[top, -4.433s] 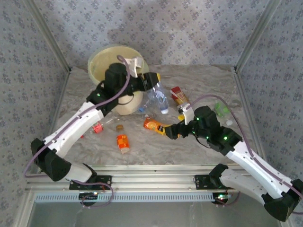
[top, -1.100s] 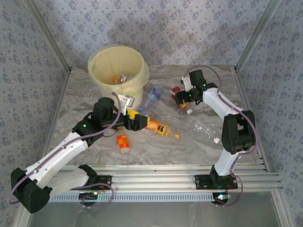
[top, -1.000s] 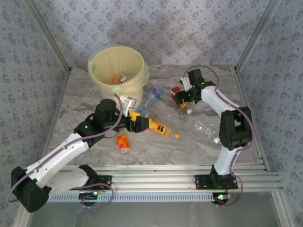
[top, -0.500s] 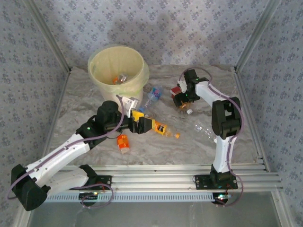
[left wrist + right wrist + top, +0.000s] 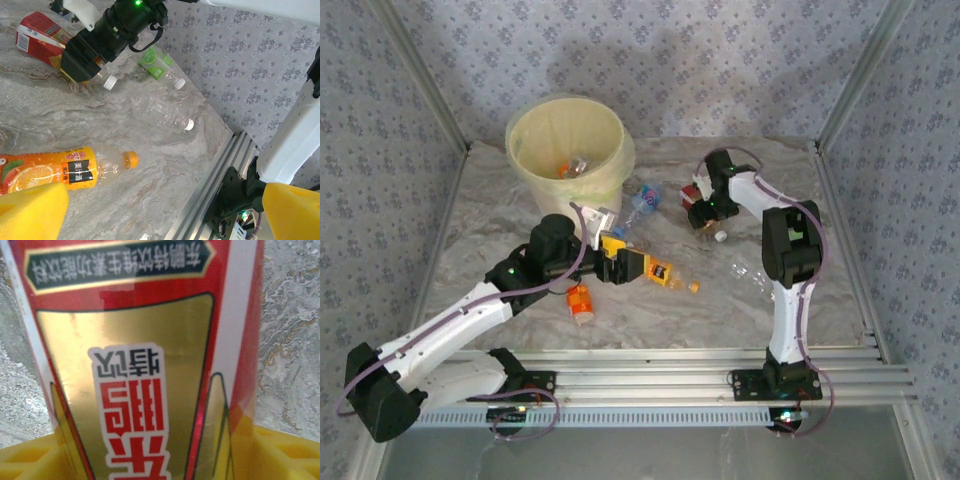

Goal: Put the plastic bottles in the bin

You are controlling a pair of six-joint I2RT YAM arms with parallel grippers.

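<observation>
The cream bin (image 5: 542,128) stands at the back left with a bottle (image 5: 570,167) inside it. My left gripper (image 5: 620,264) hangs open over the base end of an orange juice bottle (image 5: 662,272), which lies flat beside the left pad (image 5: 31,212) in the left wrist view (image 5: 60,172). My right gripper (image 5: 703,208) is closing on a red-labelled bottle (image 5: 692,192), its label (image 5: 145,355) sitting between the yellow pads (image 5: 280,450). A blue-labelled bottle (image 5: 645,200), a small orange one (image 5: 579,303) and a clear one (image 5: 755,275) lie on the marble.
A green-labelled bottle (image 5: 156,62) and a clear bottle (image 5: 167,114) lie near the patterned right wall. A white bottle cap (image 5: 720,236) shows just beyond the right gripper. The aluminium rail (image 5: 650,365) runs along the near edge.
The right arm has folded in over the red-labelled bottle and its jaws have narrowed onto it. My left gripper has come down towards the orange bottle and opened wide.
</observation>
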